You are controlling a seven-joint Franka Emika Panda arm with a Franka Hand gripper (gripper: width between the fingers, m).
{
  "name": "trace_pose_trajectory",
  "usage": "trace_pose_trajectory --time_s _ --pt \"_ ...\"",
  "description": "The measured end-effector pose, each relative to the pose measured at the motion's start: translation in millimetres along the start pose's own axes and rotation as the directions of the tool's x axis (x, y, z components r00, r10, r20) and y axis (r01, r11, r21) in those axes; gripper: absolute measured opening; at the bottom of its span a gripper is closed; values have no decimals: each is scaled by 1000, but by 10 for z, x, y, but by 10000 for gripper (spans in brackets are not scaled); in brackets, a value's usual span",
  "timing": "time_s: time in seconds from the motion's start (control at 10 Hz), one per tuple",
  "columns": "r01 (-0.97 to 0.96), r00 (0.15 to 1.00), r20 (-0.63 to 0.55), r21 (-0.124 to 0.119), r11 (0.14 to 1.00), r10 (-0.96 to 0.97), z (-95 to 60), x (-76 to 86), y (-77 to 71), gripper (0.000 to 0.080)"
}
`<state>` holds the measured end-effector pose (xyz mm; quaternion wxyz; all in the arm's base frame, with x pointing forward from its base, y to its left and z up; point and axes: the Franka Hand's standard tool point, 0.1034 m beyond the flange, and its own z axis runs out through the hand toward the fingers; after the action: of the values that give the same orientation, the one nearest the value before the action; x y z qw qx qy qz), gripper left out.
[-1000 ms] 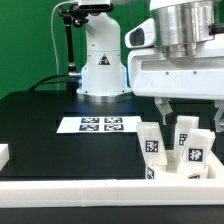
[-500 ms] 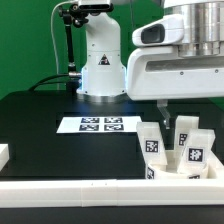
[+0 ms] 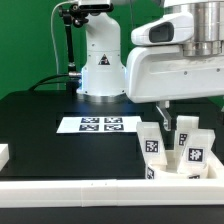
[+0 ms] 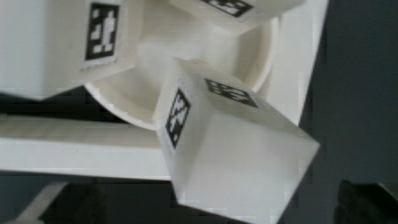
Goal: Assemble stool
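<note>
Three white stool legs with black-and-white tags stand close together at the exterior view's right front: one, one and one. In the wrist view a tagged leg fills the middle, with the round white seat behind it and another leg beside it. My gripper hangs just above the legs. One finger shows just left of the rear leg. In the wrist view the gripper is open, its dark fingers wide apart on either side of the middle leg and not touching it.
The marker board lies in the middle of the black table. The robot base stands at the back. A long white rail runs along the front edge. A small white block sits at the exterior view's left edge.
The hand has turned and shifted slightly above the legs over the last second. The legs and the seat have not moved.
</note>
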<state>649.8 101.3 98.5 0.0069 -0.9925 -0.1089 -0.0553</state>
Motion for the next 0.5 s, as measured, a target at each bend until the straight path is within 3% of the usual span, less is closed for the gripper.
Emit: trace_pose_trajectory --time_s 0.2,0.5 --pt "189 982 11 -31 981 -189 11 -17 -34 648" --pt "415 910 32 -48 908 -414 12 -20 -41 648"
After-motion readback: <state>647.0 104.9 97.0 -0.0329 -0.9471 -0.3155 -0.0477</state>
